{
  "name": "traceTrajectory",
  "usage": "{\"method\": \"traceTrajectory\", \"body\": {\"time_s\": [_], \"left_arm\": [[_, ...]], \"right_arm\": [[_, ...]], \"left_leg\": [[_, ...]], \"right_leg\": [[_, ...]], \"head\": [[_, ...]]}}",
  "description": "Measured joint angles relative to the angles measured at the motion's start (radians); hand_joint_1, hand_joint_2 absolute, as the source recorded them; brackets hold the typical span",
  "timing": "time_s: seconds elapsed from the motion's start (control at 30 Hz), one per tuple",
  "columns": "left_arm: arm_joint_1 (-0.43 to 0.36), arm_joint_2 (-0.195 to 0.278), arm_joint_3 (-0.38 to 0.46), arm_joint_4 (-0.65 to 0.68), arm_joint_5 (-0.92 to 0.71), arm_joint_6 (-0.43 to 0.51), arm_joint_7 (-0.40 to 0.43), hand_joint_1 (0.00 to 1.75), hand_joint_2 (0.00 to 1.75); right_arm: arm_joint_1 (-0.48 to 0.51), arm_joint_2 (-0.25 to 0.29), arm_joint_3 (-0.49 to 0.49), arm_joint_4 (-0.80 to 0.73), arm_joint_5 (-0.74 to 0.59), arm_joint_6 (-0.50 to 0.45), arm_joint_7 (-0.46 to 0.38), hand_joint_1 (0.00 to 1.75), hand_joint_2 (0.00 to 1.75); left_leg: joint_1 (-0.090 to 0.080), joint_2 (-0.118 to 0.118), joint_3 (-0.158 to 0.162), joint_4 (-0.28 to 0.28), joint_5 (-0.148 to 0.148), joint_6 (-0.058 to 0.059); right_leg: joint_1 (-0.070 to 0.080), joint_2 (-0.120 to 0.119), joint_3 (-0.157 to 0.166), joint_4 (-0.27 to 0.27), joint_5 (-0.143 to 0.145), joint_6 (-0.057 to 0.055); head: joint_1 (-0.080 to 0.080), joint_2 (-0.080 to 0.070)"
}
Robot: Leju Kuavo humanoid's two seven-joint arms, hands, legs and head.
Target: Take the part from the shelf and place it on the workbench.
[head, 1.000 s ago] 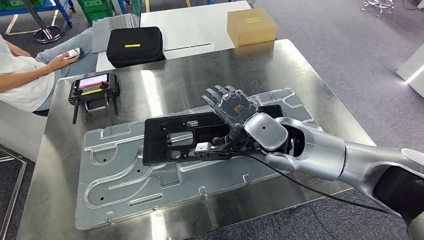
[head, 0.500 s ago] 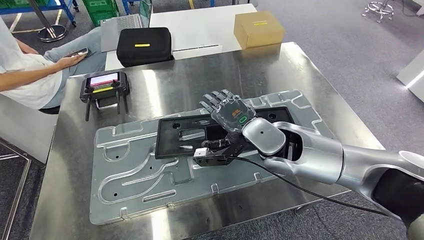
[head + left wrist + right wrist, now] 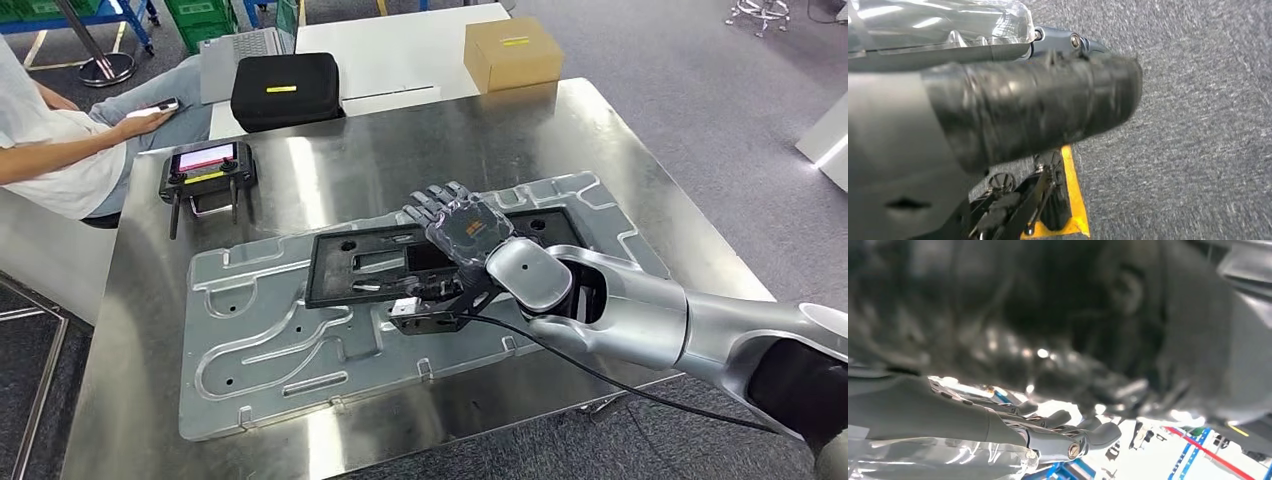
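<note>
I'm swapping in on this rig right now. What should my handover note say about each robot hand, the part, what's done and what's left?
Right robot hand: over the flat black plastic frame part, fingers across its upper edge; whether it grips cannot be told.
Left robot hand: hangs over grey carpet, holding nothing visible; open or closed cannot be told.
The part lies on the large silver stamped metal panel on the steel workbench.
Done: part is off the shelf and at the workbench.
Left: confirm release, withdraw the right arm.
</note>
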Motion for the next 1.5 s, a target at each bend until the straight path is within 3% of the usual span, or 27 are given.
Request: {"method": "traceTrajectory", "body": {"time_s": [0.1,0.13,0.2,0.27,0.3,0.33,0.37,0.47,0.53,0.63,0.7,0.77,0.8,0.83,0.87,0.93,1.0,1.07,1.13,1.17,1.23,1.3,1.33,1.37,1.4,1.43,1.5], "left_arm": [[-0.001,-0.001,0.000,0.000,0.000,0.000,0.000,0.00,0.00],[-0.001,-0.001,0.000,0.000,0.001,0.000,0.000,0.00,0.00],[-0.002,-0.002,0.000,0.000,0.001,0.000,0.000,0.00,0.00],[-0.002,-0.003,0.000,0.000,0.000,0.000,0.000,0.00,0.00],[-0.002,-0.003,0.000,0.000,0.000,0.000,0.000,0.00,0.00],[-0.002,-0.003,0.000,0.000,0.000,0.000,0.000,0.00,0.00],[-0.002,-0.003,0.000,0.000,0.000,0.000,0.000,0.00,0.00],[-0.002,-0.003,0.000,0.000,0.002,0.000,0.000,0.00,0.00],[-0.002,-0.003,0.000,0.000,0.004,0.000,0.000,0.00,0.00],[-0.001,-0.002,0.000,0.000,0.007,0.000,0.000,0.00,0.00],[0.000,-0.001,0.000,0.000,0.007,0.000,0.001,0.00,0.00],[0.000,-0.001,0.000,0.000,0.007,0.000,0.002,0.00,0.00],[0.000,0.000,0.000,0.000,0.007,0.000,0.003,0.00,0.00],[0.000,0.000,0.000,0.000,0.007,0.000,0.005,0.00,0.00],[0.000,0.000,0.000,0.000,0.007,0.000,0.006,0.00,0.00],[0.000,0.001,0.000,0.000,0.006,0.000,0.008,0.00,0.00],[-0.001,0.001,0.000,0.000,0.005,0.000,0.008,0.00,0.00],[-0.002,0.001,0.000,0.000,0.002,0.000,0.008,0.00,0.00],[-0.001,0.000,0.000,0.000,0.000,0.000,0.008,0.00,0.00],[-0.001,0.000,0.000,0.000,0.000,0.000,0.008,0.00,0.00],[-0.001,0.000,0.000,0.000,0.000,0.000,0.009,0.00,0.00],[0.000,0.000,0.000,0.000,0.002,0.000,0.007,0.00,0.00],[0.000,0.000,0.000,0.000,0.004,0.000,0.007,0.00,0.00],[-0.001,0.000,0.000,0.000,0.006,0.000,0.006,0.00,0.00],[-0.001,0.000,0.000,0.000,0.008,0.000,0.005,0.00,0.00],[-0.001,0.000,0.000,0.000,0.009,0.000,0.004,0.00,0.00],[-0.002,0.000,0.000,0.000,0.010,0.000,0.003,0.00,0.00]], "right_arm": [[0.004,-0.003,-0.002,0.000,0.001,0.000,0.000,0.00,0.00],[0.005,-0.005,-0.003,0.000,0.001,0.000,0.000,0.00,0.00],[0.007,-0.010,-0.005,0.000,0.001,0.000,0.000,0.00,0.00],[0.010,-0.013,-0.006,0.000,0.002,0.001,0.001,0.00,0.00],[0.013,-0.014,-0.006,0.000,0.002,0.002,0.001,0.00,0.00],[0.016,-0.015,-0.006,0.000,0.003,0.003,0.001,0.00,0.00],[0.018,-0.016,-0.006,0.000,0.004,0.004,0.001,0.00,0.00],[0.020,-0.018,-0.008,-0.003,0.007,0.010,0.001,0.00,0.00],[0.022,-0.022,-0.014,-0.009,0.012,0.017,0.001,0.00,0.00],[0.024,-0.027,-0.019,-0.015,0.017,0.022,0.001,0.00,0.00],[0.026,-0.027,-0.020,-0.018,0.018,0.025,0.001,0.00,0.00],[0.028,-0.029,-0.023,-0.022,0.020,0.030,0.001,0.00,0.00],[0.029,-0.032,-0.025,-0.023,0.021,0.034,0.001,0.00,0.00],[0.031,-0.035,-0.026,-0.025,0.022,0.039,0.001,0.00,0.00],[0.034,-0.039,-0.028,-0.027,0.023,0.046,0.001,0.00,0.00],[0.039,-0.050,-0.037,-0.035,0.026,0.058,0.001,0.00,0.00],[0.042,-0.062,-0.051,-0.048,0.032,0.071,0.001,0.00,0.00],[0.045,-0.074,-0.067,-0.060,0.036,0.086,0.001,0.00,0.00],[0.052,-0.084,-0.081,-0.069,0.037,0.097,0.002,0.00,0.00],[0.056,-0.090,-0.087,-0.073,0.038,0.100,0.002,0.00,0.00],[0.063,-0.101,-0.099,-0.080,0.038,0.105,0.002,0.00,0.00],[0.071,-0.111,-0.114,-0.087,0.041,0.108,0.002,0.00,0.00],[0.078,-0.115,-0.122,-0.091,0.043,0.110,0.002,0.00,0.00],[0.086,-0.119,-0.130,-0.095,0.046,0.113,0.002,0.00,0.00],[0.094,-0.122,-0.138,-0.100,0.049,0.116,0.002,0.00,0.00],[0.100,-0.126,-0.145,-0.105,0.052,0.120,0.002,0.00,0.00],[0.107,-0.132,-0.163,-0.116,0.055,0.125,0.002,0.00,0.00]], "left_leg": [[-0.003,0.001,-0.003,-0.015,0.018,0.017],[-0.001,0.002,-0.006,-0.023,0.029,0.025],[0.002,0.005,-0.018,-0.037,0.051,0.040],[-0.003,0.006,-0.038,-0.036,0.065,0.048],[-0.006,0.007,-0.050,-0.034,0.072,0.049],[-0.008,0.007,-0.062,-0.031,0.078,0.050],[-0.010,0.007,-0.074,-0.027,0.085,0.049],[-0.013,0.006,-0.106,-0.007,0.099,0.041],[-0.014,0.004,-0.115,0.001,0.110,0.031],[-0.013,0.002,-0.127,0.003,0.116,0.015],[-0.009,0.001,-0.152,0.055,0.049,0.000],[-0.001,0.002,-0.183,0.173,-0.053,-0.013],[0.003,0.002,-0.192,0.231,-0.080,-0.018],[0.007,0.002,-0.188,0.268,-0.085,-0.022],[0.010,0.002,-0.169,0.273,-0.068,-0.025],[0.016,0.002,-0.081,0.189,-0.020,-0.030],[0.015,0.000,0.027,0.049,-0.022,-0.025],[0.008,-0.002,0.071,-0.025,-0.043,-0.011],[0.008,0.001,0.061,-0.037,-0.028,0.007],[0.009,0.003,0.054,-0.041,-0.017,0.016],[0.011,0.009,0.035,-0.045,0.008,0.033],[0.007,0.012,0.004,-0.042,0.030,0.042],[0.004,0.013,-0.012,-0.039,0.039,0.042],[0.002,0.014,-0.028,-0.034,0.048,0.042],[0.001,0.014,-0.044,-0.028,0.056,0.041],[0.001,0.014,-0.060,-0.020,0.062,0.039],[-0.002,0.013,-0.085,-0.001,0.071,0.032]], "right_leg": [[-0.001,0.001,-0.004,-0.008,0.013,0.022],[-0.001,0.001,-0.008,-0.002,0.003,0.027],[0.001,0.003,-0.032,0.060,-0.060,0.029],[0.003,0.003,-0.069,0.182,-0.146,0.028],[0.003,0.003,-0.078,0.232,-0.169,0.028],[0.003,0.003,-0.074,0.253,-0.172,0.028],[0.003,0.003,-0.052,0.239,-0.156,0.028],[0.008,0.003,0.074,0.062,-0.103,0.021],[0.015,0.004,0.109,-0.005,-0.100,0.013],[0.014,0.003,0.091,-0.013,-0.077,-0.004],[0.007,0.000,0.070,-0.018,-0.053,-0.017],[0.005,0.000,0.043,-0.017,-0.031,-0.023],[0.004,0.000,0.027,-0.016,-0.020,-0.022],[0.002,0.000,0.012,-0.014,-0.010,-0.020],[0.000,-0.001,-0.003,-0.013,0.001,-0.017],[-0.006,-0.001,-0.029,-0.009,0.019,-0.008],[-0.009,-0.001,-0.043,-0.007,0.035,0.005],[-0.009,-0.002,-0.045,-0.013,0.053,0.021],[-0.010,-0.002,-0.047,-0.020,0.063,0.036],[-0.010,-0.001,-0.053,-0.011,0.046,0.039],[-0.010,0.001,-0.077,0.067,-0.046,0.040],[-0.006,0.001,-0.104,0.198,-0.137,0.041],[-0.004,0.001,-0.108,0.249,-0.146,0.041],[-0.002,0.001,-0.099,0.273,-0.129,0.041],[-0.001,0.001,-0.074,0.263,-0.099,0.039],[0.000,0.001,-0.033,0.220,-0.071,0.036],[0.004,0.003,0.064,0.084,-0.073,0.029]], "head": [[0.000,0.000],[0.001,0.000],[0.005,0.000],[0.008,0.000],[0.009,0.000],[0.009,0.000],[0.009,0.000],[0.008,0.000],[0.010,0.000],[0.015,0.000],[0.013,0.000],[0.012,0.000],[0.013,0.000],[0.013,0.000],[0.013,0.000],[0.013,0.000],[0.013,0.000],[0.013,0.000],[0.013,0.000],[0.014,0.000],[0.018,0.000],[0.022,0.000],[0.023,0.000],[0.023,0.000],[0.023,0.000],[0.023,0.000],[0.023,0.000]]}}
